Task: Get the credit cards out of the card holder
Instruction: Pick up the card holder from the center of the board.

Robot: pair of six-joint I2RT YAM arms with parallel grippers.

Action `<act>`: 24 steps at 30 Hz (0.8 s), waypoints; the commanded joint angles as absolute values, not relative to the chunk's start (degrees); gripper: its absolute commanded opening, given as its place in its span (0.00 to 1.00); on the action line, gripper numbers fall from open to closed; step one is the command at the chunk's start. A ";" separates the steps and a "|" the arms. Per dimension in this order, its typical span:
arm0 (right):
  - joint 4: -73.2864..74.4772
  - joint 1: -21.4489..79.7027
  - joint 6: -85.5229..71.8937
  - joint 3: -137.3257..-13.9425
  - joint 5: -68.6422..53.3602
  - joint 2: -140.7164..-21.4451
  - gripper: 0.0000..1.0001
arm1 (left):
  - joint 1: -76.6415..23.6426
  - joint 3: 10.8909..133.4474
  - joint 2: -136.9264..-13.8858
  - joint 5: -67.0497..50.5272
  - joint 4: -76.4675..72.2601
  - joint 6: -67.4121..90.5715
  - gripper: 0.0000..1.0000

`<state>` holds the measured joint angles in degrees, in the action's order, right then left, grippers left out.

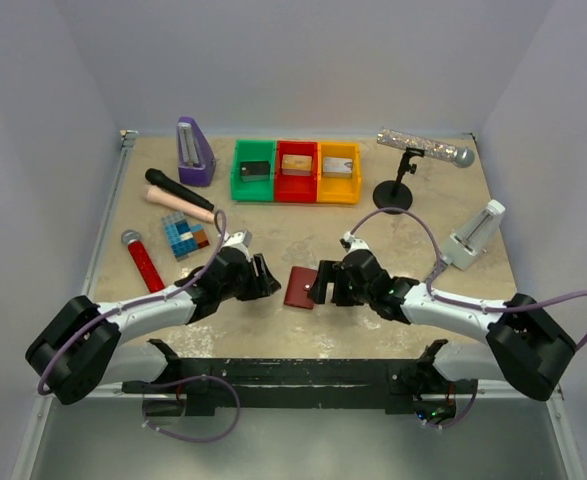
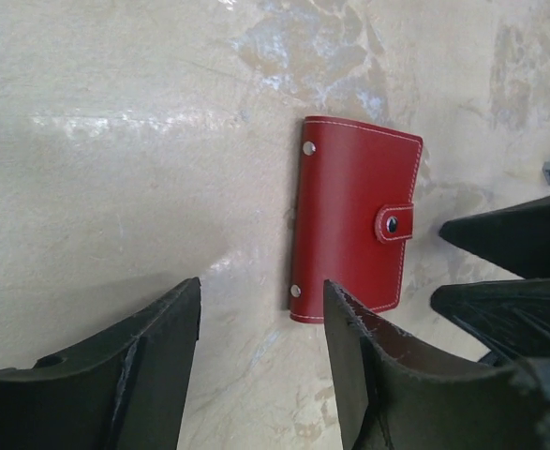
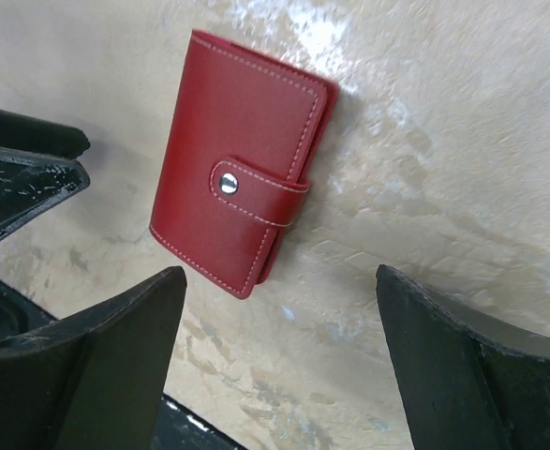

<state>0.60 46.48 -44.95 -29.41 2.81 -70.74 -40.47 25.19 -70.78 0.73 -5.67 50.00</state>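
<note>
Top external view: the card holder (image 1: 300,287) lies flat on the table (image 1: 283,230), centred toward the near side, between the two grippers. It is folded shut with its small tab snapped over the cover, so the credit cards are hidden from every camera.

The left gripper (image 1: 266,277) sits just left of the holder, fingers parted to a medium gap and holding nothing. The right gripper (image 1: 320,283) sits at the holder's right edge, fingers spread wide and empty. In each wrist view the other arm's dark fingers crowd the holder's opposite side.

Behind the left arm lie a blue-and-brown tiled block (image 1: 185,236) and a red microphone (image 1: 143,260). Farther back are a black microphone (image 1: 178,188) and a pale handle (image 1: 178,203). Along the far edge stand a purple metronome (image 1: 195,152), then a green tray (image 1: 253,170), a red tray (image 1: 296,170) and a yellow tray (image 1: 338,172), touching in a row, each with a small block inside. At far right a glittery microphone (image 1: 425,150) rests on a black stand (image 1: 393,195). Nearer, a white metronome (image 1: 476,235) is well apart from the holder.
</note>
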 commanded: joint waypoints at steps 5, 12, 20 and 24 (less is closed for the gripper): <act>-18.80 46.32 -52.20 -24.62 -6.42 -75.49 0.74 | -39.81 24.44 -71.98 -9.32 -18.01 50.27 0.44; -21.96 46.32 -56.24 -23.12 -7.12 -80.41 0.61 | -39.99 23.64 -74.61 -9.75 -20.13 50.45 0.27; -24.34 46.32 -57.57 -21.80 -7.21 -81.39 0.52 | -40.34 23.73 -77.78 -9.49 -20.65 50.19 0.20; -25.05 46.32 -58.01 -21.09 -6.77 -80.95 0.50 | -40.43 23.73 -79.27 -9.32 -20.66 50.19 0.18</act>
